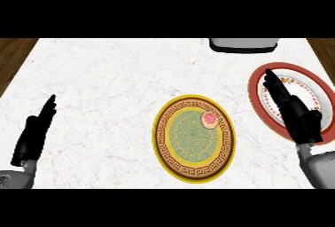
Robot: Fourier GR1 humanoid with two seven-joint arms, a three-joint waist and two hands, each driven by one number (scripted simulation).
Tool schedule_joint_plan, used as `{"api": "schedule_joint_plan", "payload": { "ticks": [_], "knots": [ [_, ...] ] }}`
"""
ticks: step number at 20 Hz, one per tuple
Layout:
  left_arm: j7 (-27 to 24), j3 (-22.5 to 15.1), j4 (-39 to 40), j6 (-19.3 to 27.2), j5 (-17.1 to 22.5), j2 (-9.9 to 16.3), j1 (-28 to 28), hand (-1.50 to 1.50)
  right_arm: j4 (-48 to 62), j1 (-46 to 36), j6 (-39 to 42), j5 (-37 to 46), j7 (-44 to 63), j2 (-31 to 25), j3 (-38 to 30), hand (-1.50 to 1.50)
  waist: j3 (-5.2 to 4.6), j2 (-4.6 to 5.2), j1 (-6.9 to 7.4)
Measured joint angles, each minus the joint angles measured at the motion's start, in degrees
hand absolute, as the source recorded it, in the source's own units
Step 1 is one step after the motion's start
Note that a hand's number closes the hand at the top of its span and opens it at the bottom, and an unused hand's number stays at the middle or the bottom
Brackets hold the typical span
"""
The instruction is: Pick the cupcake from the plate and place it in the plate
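Cupcake (pixel 209 119): small, pink-topped, sitting in the upper right part of the yellow-rimmed plate, near its rim; no hand touches it.
Yellow-rimmed plate (pixel 171 153): green centre, brown patterned band, lying flat at the middle of the surface.
Red-rimmed plate (pixel 321 86): white centre with a dotted border, lying at the right edge of the surface, well apart from the yellow-rimmed plate; partly covered by the right hand.
Right hand (pixel 297 116): black, over the red-rimmed plate, fingers straight and together, pointing away from the robot, holding nothing.
Left hand (pixel 33 135): black, resting at the left side of the surface, fingers straight and together, pointing up the view, holding nothing.
Surface (pixel 104 80): white marbled top with dark wood showing at both upper corners.
Grey object (pixel 243 43): at the far edge, cut off by the view; kind cannot be told.
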Motion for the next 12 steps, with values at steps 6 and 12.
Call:
{"api": "schedule_joint_plan", "payload": {
  "ticks": [6, 12],
  "knots": [
    [-1.6, -0.3, -3.5, -1.2, 0.3, -2.0, -5.7, 0.0, -0.4, -8.7, -15.5, 2.6, 6.3, 14.0, -0.1, -1.5, -0.28, 0.47, -0.16],
    [-1.7, -2.7, -5.4, -2.4, 1.0, -5.5, -8.9, 0.0, 8.2, -12.7, -24.2, 21.0, 13.7, 12.5, 9.0, -1.5, -0.98, 0.7, 0.72]
  ]
}}
